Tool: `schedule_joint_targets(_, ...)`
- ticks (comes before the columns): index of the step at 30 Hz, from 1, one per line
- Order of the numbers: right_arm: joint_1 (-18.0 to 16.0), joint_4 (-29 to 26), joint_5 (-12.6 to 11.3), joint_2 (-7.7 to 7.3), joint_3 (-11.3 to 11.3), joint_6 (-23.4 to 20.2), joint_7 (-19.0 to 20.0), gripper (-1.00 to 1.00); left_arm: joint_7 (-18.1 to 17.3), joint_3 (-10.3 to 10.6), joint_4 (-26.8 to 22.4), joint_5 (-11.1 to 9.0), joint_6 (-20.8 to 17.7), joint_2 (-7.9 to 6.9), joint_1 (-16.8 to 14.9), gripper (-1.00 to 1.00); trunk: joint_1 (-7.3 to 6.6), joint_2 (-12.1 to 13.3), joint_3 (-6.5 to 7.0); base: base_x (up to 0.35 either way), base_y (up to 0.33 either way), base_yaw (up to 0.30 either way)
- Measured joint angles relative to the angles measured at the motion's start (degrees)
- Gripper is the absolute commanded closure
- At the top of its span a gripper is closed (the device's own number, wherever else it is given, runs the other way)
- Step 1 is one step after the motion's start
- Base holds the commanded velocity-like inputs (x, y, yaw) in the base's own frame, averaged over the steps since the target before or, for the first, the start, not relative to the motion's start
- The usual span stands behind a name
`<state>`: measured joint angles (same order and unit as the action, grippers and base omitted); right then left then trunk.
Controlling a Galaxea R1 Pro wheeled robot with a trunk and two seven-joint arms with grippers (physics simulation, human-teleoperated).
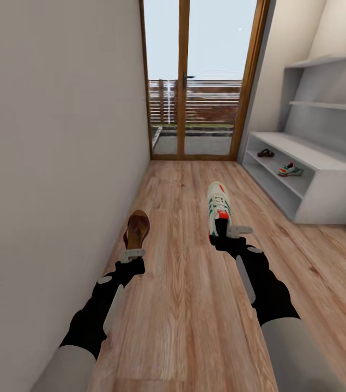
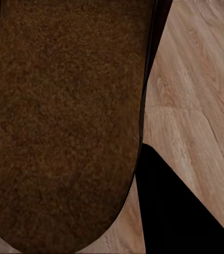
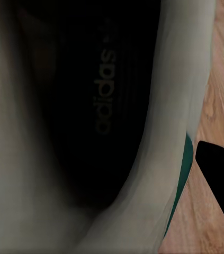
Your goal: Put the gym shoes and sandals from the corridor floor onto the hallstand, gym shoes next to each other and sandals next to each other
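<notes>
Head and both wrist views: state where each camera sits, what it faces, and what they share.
Head view: high, facing down the corridor; both arms, hallstand.
Left wrist view: by the left end effector, against the sandal.
Right wrist view: by the right end effector, inside the gym shoe.
Shared: each held shoe and the floor.

The corridor floor is light brown wood plank with visible grain and knots, satin in finish. The sandal held at the left arm has a matt brown, leather-look surface; in the left wrist view its face shows a fine, rough, suede-like grain. The gym shoe at the right arm is matt white with green stripes and red-orange accents; its dark insole is smooth and printed with lettering. The hallstand is smooth, matt, pale grey-white. The door frame is warm brown wood around clear glass.
</notes>
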<state>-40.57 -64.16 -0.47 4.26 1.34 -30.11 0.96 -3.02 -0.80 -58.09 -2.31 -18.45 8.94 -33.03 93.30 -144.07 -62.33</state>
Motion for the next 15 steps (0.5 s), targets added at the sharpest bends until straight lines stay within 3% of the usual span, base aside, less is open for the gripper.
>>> schedule_joint_targets(15,0.02,0.0,0.03,0.0,-0.06,0.0,0.0,1.0,0.02,0.0,0.0,0.0,0.0,0.0,0.0,1.0,0.0,0.0,0.0,0.347,0.0,0.0)
